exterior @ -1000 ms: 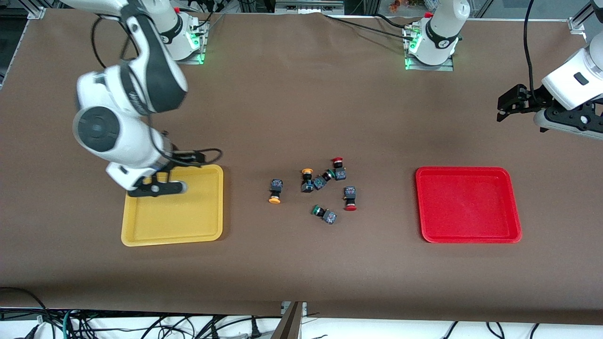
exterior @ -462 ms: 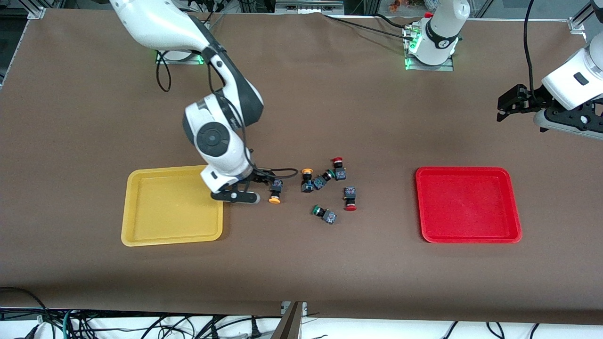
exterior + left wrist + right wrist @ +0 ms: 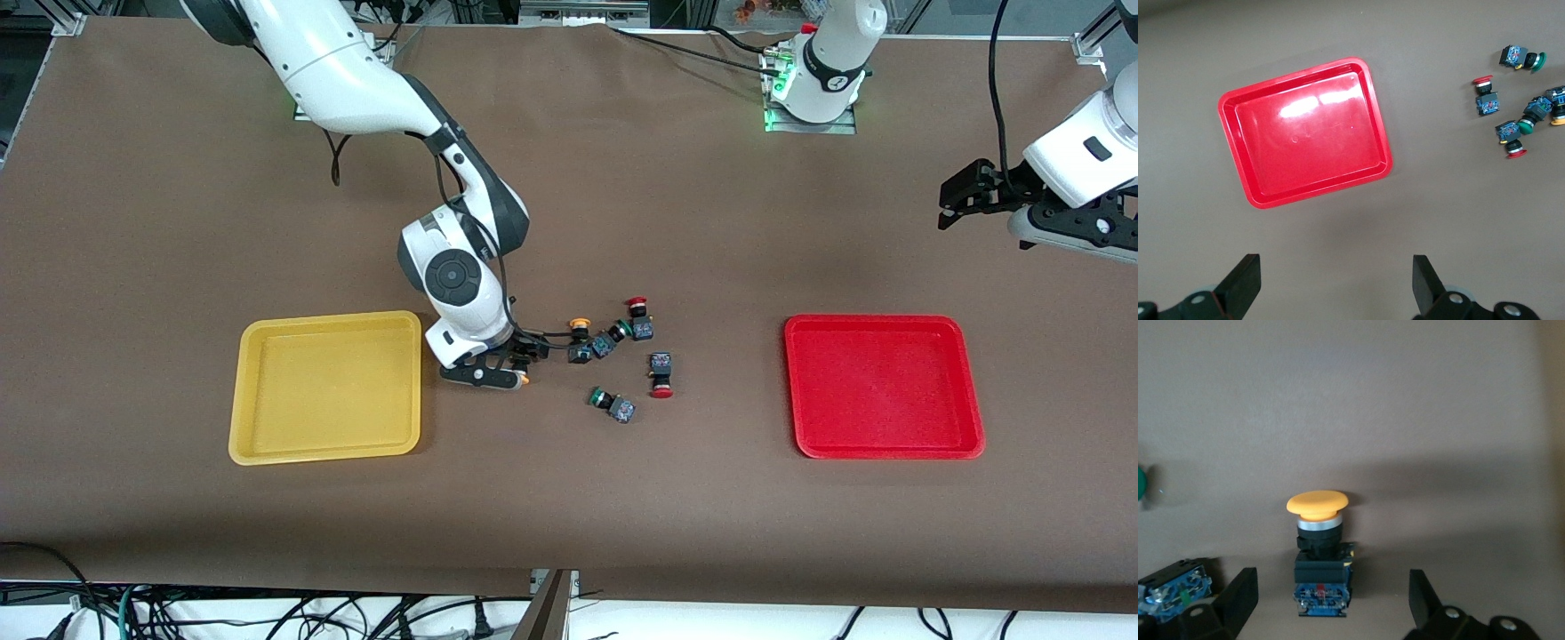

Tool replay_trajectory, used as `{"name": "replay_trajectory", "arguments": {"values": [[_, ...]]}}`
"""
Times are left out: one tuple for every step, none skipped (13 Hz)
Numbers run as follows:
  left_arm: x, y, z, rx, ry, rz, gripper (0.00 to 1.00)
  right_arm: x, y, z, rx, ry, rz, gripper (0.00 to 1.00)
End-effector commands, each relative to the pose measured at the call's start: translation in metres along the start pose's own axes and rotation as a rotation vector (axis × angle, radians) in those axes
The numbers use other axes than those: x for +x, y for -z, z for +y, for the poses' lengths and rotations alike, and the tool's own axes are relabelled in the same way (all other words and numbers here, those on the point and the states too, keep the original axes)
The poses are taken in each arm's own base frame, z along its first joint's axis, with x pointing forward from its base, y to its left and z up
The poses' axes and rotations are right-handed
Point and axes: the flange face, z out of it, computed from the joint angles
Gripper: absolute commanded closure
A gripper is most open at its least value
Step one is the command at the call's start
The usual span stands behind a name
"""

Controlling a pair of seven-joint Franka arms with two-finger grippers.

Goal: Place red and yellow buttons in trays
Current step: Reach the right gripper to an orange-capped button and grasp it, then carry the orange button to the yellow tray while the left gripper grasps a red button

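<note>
Swinging away from the shallow yellow plastic tray [image 3: 326,388], the right hand [image 3: 508,372] now sits low over a yellow-capped black button [image 3: 1318,553], fingers spread wide either side of it, gripping nothing. Nearby lie another yellow button [image 3: 579,336], two red-capped buttons [image 3: 660,373] and green-capped ones [image 3: 612,404] on the brown surface [image 3: 569,498]. The left hand [image 3: 965,196] waits open, above the empty red tray [image 3: 883,388].

The buttons [image 3: 618,356] are lying clustered on the desk [image 3: 569,498] between the two trays [image 3: 324,387] — one tray toward each arm's end, both holding nothing.
</note>
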Motion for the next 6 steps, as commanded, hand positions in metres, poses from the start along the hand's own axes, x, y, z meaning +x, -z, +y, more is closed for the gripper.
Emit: {"name": "replay_trajectory", "arguments": {"values": [[-0.001, -0.003, -0.001, 0.02, 0.004, -0.037, 0.0, -0.007, -0.008, -0.012, 0.008, -0.005, 0.009, 0.01], [0.005, -0.018, -0.003, 0.009, 0.002, -0.069, 0.0, -0.01, -0.012, -0.014, 0.005, -0.006, 0.007, 0.02], [0.019, -0.05, -0.008, -0.023, 0.004, -0.13, 0.0, -0.011, -0.014, -0.014, 0.002, -0.017, 0.006, 0.1], [0.025, -0.073, -0.007, -0.037, -0.008, -0.191, 0.0, -0.011, -0.018, -0.013, -0.002, -0.016, 0.005, 0.26], [0.031, -0.092, -0.001, -0.046, -0.017, -0.235, 0.0, -0.01, -0.018, -0.013, -0.002, -0.016, 0.005, 0.47], [0.042, -0.115, 0.008, -0.049, -0.024, -0.262, 0.0, -0.01, -0.018, -0.013, -0.003, -0.012, 0.006, 0.64]]}}
